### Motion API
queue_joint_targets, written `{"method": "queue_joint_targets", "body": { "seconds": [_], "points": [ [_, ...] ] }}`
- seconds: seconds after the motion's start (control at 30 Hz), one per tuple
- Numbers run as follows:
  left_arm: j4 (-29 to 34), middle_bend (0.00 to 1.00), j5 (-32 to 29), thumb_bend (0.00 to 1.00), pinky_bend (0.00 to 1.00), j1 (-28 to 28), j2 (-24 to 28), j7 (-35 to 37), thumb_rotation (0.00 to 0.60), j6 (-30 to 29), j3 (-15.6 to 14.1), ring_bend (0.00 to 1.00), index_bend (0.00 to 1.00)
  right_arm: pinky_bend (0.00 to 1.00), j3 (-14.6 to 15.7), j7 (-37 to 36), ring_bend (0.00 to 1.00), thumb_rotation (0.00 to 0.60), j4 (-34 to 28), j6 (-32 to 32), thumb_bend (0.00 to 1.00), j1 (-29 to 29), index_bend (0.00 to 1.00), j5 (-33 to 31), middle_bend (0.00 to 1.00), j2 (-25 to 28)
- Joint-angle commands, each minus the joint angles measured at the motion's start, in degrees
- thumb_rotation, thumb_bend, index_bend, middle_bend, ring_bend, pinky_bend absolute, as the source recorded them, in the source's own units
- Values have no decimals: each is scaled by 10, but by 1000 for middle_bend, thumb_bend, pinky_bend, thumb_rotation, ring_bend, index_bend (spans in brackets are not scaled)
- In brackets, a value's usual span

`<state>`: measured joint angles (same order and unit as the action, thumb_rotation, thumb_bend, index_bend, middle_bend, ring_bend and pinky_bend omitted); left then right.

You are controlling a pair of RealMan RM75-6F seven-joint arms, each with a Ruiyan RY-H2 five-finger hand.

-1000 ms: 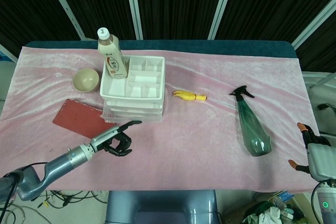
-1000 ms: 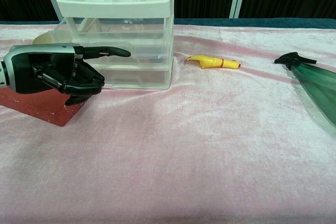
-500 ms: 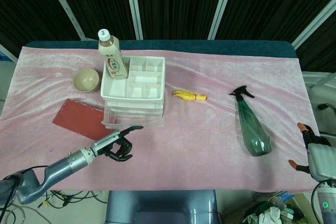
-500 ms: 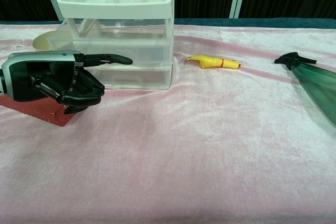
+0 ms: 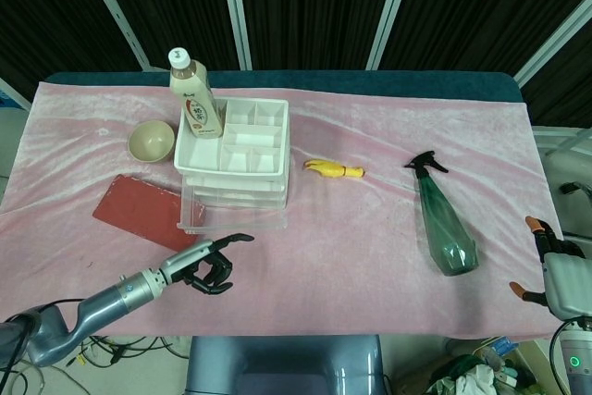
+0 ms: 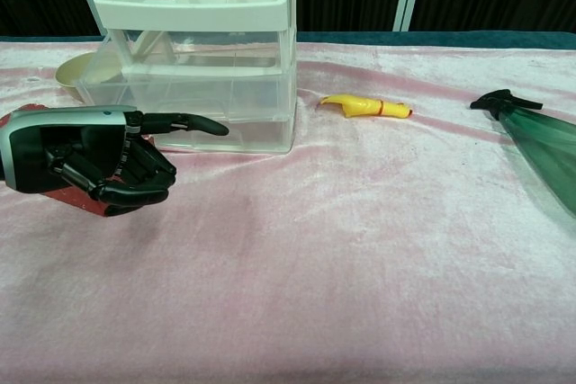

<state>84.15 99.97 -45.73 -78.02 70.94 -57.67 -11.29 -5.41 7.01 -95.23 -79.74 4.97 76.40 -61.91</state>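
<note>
Left hand (image 6: 94,161) curled, one finger out, holding nothing | drawer unit (image 6: 211,87) just beyond, seemingly untouched

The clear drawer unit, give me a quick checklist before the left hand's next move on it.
1. One drawer of the drawer unit sticks out toward the robot: ok.
2. Left hand holds nothing, one finger stretched out toward the drawer front, the other fingers curled in: ok.
3. Outstretched finger touching the drawer front: cannot tell; the head view shows it just short.
4. Bottle stands upright in the back left compartment of the top tray: ok.
5. Red board lies flat to the left of the unit, close beside the hand: ok.
6. Right hand sits at the table's right edge, far from the unit: ok.
</note>
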Motion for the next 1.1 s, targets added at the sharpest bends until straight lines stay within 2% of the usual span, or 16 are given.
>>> {"method": "queue_joint_targets", "body": {
  "seconds": [0.03,0.23,0.37,0.43,0.53,0.57,0.6,0.73,0.93,1.1],
  "points": [
    [-1,753,1,375,750,1,0,-1,600,-3,-1,729,88,227,0,1,282,600,0,1,0,0,86,0,104,0],
    [8,733,14,374,735,2,5,-22,600,-9,-11,711,88,227,0,1,282,600,0,2,0,1,86,-2,104,0],
    [30,678,36,374,699,9,27,-84,600,-27,-22,631,86,227,0,1,282,600,-1,3,0,1,87,-4,104,1],
    [56,622,40,374,648,24,53,-166,600,-43,-26,552,77,227,0,2,282,600,-1,3,0,1,87,-4,104,1],
    [102,488,31,350,508,53,88,-295,600,-66,-27,400,62,227,0,3,282,600,-1,4,0,1,86,-3,105,0],
    [129,449,24,331,457,74,108,-371,600,-85,-26,351,60,227,1,4,282,600,-2,5,0,2,86,-3,105,0],
    [147,420,17,305,412,88,117,-415,600,-97,-25,311,59,227,1,5,282,600,-2,5,0,2,86,-3,105,0],
    [211,329,-6,278,321,164,148,-595,600,-187,-19,230,58,227,2,7,282,600,-5,3,0,1,85,-2,105,1],
    [242,301,-42,276,277,260,166,-726,600,-306,-7,202,69,227,2,8,282,600,-6,-1,0,0,84,1,105,1],
    [244,295,-69,275,229,311,178,-747,600,-356,-8,161,66,227,3,10,282,600,-6,-2,0,0,84,3,105,1]
  ]
}}
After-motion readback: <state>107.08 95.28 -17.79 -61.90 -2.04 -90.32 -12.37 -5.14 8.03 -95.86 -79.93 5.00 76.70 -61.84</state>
